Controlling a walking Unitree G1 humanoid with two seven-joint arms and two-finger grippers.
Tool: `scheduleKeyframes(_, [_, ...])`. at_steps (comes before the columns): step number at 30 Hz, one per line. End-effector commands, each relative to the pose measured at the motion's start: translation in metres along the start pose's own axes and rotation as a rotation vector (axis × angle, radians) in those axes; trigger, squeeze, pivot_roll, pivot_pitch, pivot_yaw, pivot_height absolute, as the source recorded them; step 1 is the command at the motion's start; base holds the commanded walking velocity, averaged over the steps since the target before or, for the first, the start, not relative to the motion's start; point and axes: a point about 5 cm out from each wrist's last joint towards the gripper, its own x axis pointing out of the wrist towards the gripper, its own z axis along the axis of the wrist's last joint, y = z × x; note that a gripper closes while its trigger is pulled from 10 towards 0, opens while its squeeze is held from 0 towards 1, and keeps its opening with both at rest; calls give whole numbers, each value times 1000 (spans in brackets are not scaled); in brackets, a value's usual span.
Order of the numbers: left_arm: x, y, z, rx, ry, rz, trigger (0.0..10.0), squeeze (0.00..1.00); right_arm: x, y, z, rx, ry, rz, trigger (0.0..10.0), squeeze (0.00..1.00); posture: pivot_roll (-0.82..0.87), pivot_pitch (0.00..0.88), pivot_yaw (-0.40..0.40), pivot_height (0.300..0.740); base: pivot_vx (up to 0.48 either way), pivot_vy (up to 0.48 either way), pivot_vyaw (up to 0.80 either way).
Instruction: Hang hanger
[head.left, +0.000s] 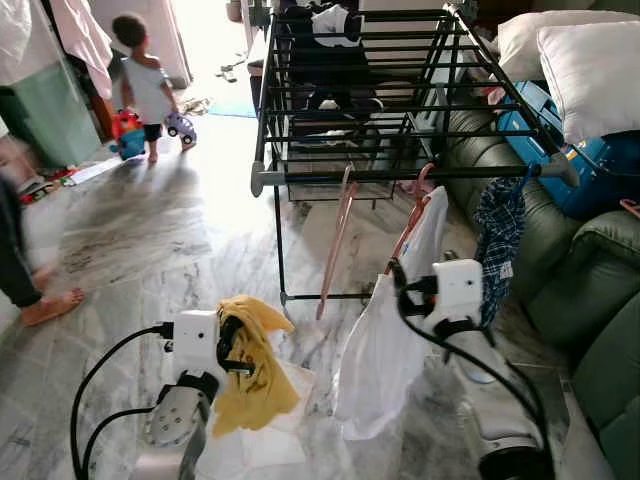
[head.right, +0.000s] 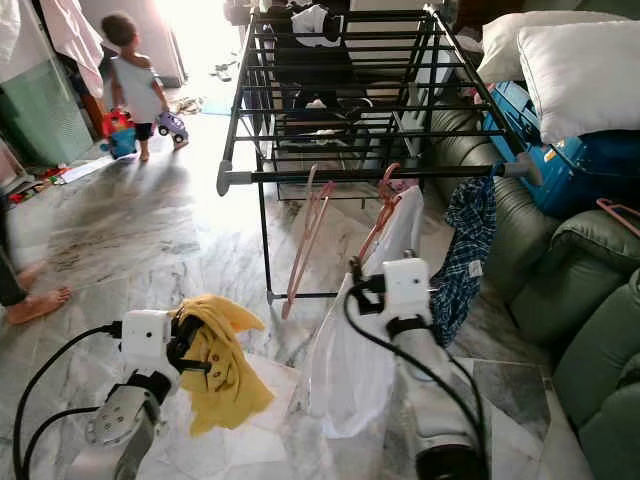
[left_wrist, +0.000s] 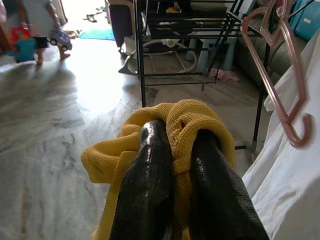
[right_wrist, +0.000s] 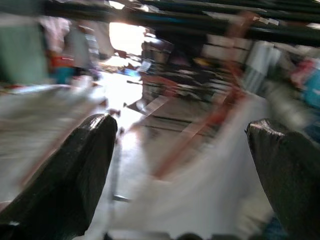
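Two hangers on the rack (head.left: 262, 178) front rail: empty pink one (head.left: 338, 235), and one w/ white shirt (head.left: 385, 345) hooked just beside it. R gripper (right_wrist: 182, 165) sits just in front of the shirt, fingers wide apart, holding nothing. L gripper (left_wrist: 182, 182) clamped on yellow cloth (head.left: 255, 360), well above the floor. Looks like hang step done, release phase. Next prob: pull R arm clear w/o snagging shirt, then deal w/ cloth.

Grey-veined marble floor (head.left: 130, 250), strong glare from bright doorway (head.left: 205, 30) far. Dark green sofa (head.left: 585, 290) right, white pillows (head.left: 590, 70) and blue bag (head.left: 560, 150) piled on it. Child (head.left: 145, 85) with toys far left.
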Motion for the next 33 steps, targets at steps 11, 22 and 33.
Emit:
scheduleKeyframes(11, [-14, 6, 15, 91, -26, -128, 10000, 0, 17, 35, 11, 111, 24, 74, 10000, 0, 65, 22, 37, 740, 0, 0, 0])
scheduleKeyframes(22, [-30, 4, 13, 101, 16, -159, 10000, 0, 54, 83, 35, 363, 117, 139, 10000, 0, 129, 50, 32, 740, 0, 0, 0])
scheduleKeyframes(33, [-36, 0, 11, 97, 48, -176, 10000, 0, 77, 95, 39, 440, 243, 78, 10000, 0, 161, 50, 20, 740, 0, 0, 0])
